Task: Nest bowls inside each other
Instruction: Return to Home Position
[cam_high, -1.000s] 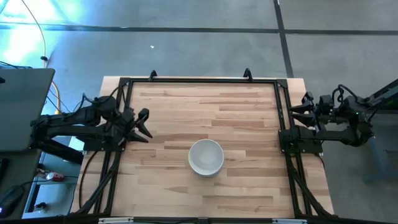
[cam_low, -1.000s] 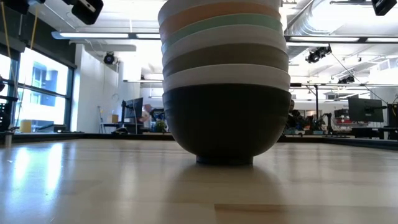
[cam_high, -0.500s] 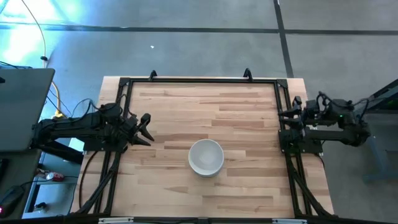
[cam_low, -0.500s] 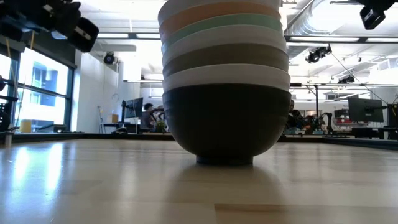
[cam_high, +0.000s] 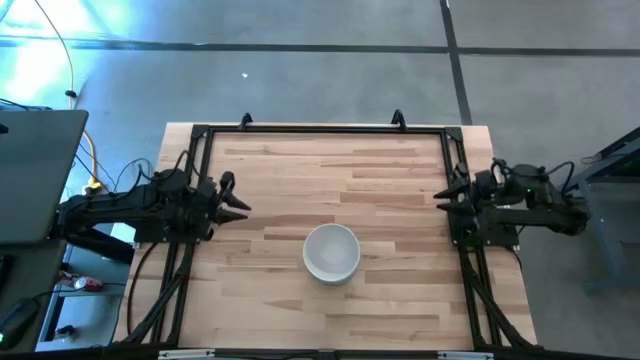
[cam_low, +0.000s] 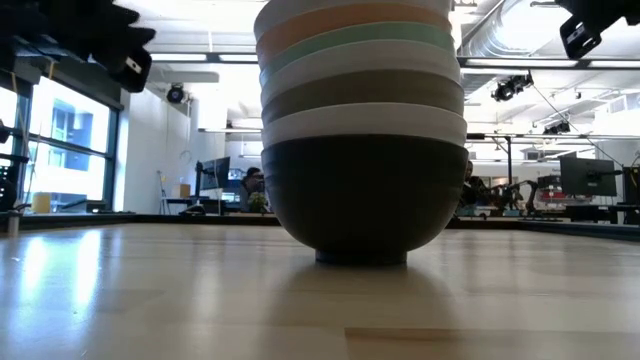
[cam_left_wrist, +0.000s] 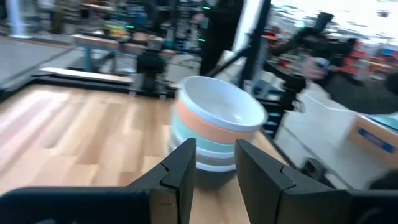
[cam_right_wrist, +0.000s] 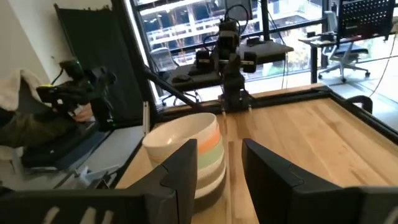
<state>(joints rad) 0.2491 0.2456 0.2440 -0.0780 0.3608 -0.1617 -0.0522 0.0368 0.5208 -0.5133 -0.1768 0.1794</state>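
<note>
Since the stack of small round smooth bowls (cam_high: 332, 252), white-topped, is complete, nothing is held.
It is flanked by the left gripper (cam_high: 236, 196), slightly nearer, and the right gripper (cam_high: 445, 192), both narrowly parted.

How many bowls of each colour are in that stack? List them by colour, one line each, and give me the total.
white bowls: 3
grey bowl: 1
black bowl: 1
mint green bowl: 1
peach-orange bowl: 1
Total: 7 bowls, all nested in one stack.
</note>
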